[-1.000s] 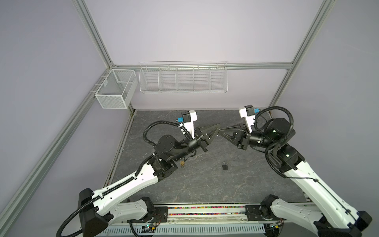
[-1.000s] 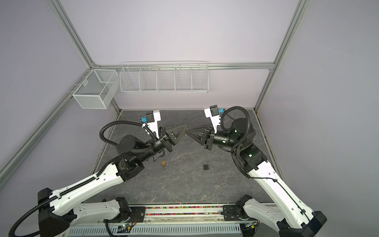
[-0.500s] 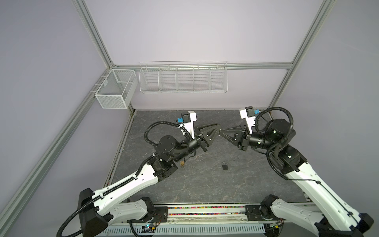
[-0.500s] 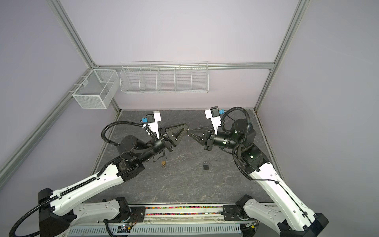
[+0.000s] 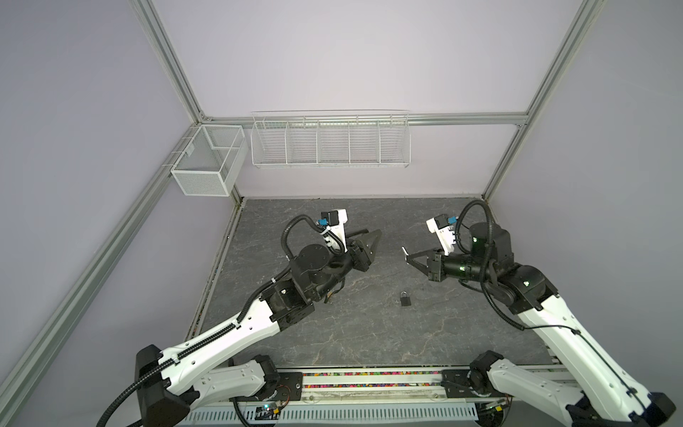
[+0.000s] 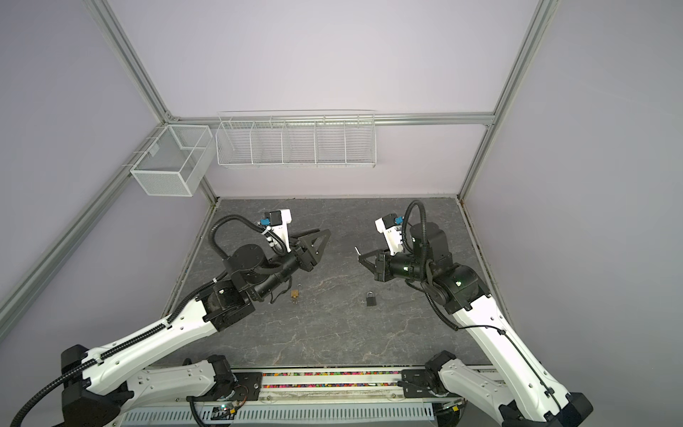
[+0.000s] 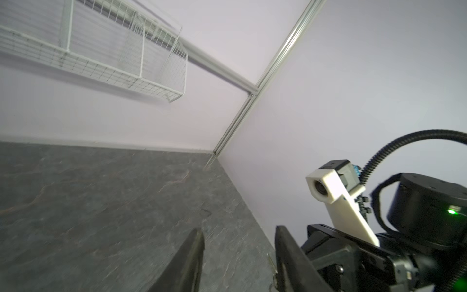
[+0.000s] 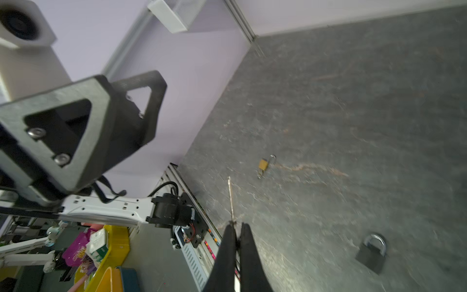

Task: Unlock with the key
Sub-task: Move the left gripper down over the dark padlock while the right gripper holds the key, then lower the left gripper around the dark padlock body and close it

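Observation:
My right gripper [image 5: 406, 256] [image 6: 359, 256] [image 8: 236, 225] is shut on a thin silver key [image 8: 230, 197] [image 6: 357, 251], whose blade sticks out past the fingertips. It hangs above the grey table, right of centre. A black padlock [image 5: 405, 298] [image 6: 370, 298] [image 8: 372, 252] lies flat on the table, nearer the front than the key. A small brass padlock [image 6: 294, 294] [image 8: 264, 164] lies near the left arm. My left gripper [image 5: 371, 232] [image 6: 322, 231] [image 7: 238, 230] is open and empty, facing the right one across a gap.
A long white wire rack [image 5: 330, 140] and a white mesh basket [image 5: 207, 164] hang on the back wall and left rail. The arms' base rail [image 5: 369, 384] runs along the table's front edge. Lilac walls close in three sides.
The left gripper was shut with its tips against the right gripper's. It has opened, and the two grippers have drawn apart. The key stays in the right gripper.

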Tool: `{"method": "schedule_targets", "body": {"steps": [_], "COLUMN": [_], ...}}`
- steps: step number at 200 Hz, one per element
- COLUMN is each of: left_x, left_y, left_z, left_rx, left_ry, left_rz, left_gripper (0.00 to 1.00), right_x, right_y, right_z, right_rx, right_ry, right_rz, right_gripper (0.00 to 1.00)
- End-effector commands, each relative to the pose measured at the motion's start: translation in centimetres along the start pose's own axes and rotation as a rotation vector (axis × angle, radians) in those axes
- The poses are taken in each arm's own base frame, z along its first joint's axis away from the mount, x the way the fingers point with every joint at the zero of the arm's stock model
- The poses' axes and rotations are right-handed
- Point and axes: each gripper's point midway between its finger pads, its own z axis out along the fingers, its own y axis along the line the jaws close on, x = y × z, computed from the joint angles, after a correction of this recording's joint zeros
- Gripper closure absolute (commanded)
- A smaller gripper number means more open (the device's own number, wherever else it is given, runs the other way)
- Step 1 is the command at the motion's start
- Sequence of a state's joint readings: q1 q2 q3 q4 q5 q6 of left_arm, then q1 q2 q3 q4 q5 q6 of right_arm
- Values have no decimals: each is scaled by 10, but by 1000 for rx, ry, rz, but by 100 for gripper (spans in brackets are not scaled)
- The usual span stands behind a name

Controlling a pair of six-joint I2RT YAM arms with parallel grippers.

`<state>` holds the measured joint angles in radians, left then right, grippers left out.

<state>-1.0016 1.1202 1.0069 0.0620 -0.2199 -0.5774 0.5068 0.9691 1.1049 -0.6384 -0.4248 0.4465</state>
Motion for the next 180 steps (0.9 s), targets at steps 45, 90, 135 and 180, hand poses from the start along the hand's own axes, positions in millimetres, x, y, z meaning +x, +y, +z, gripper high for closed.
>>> {"method": "schedule_targets", "body": {"steps": [45,90,135,180], "left_x": [117,191,251,297], "left_y": [62,65,58,63], "left_z": [34,56,74,83], "left_rx": [-301,-402,-454,-576], "left_ry": [368,617,781,885], "left_rz": [-118,-134,-102,-5], "left_gripper": [45,41,39,37], "right_x": [92,126,131,128], "right_y": [-103,-142,-166,-185], "right_z": [0,-2,-5,-7], "right_rx": [346,459,482,500], "right_ry": [197,274,252,210], "right_rz": [244,382,497,550], "right_gripper": [93,93,94,93]}}
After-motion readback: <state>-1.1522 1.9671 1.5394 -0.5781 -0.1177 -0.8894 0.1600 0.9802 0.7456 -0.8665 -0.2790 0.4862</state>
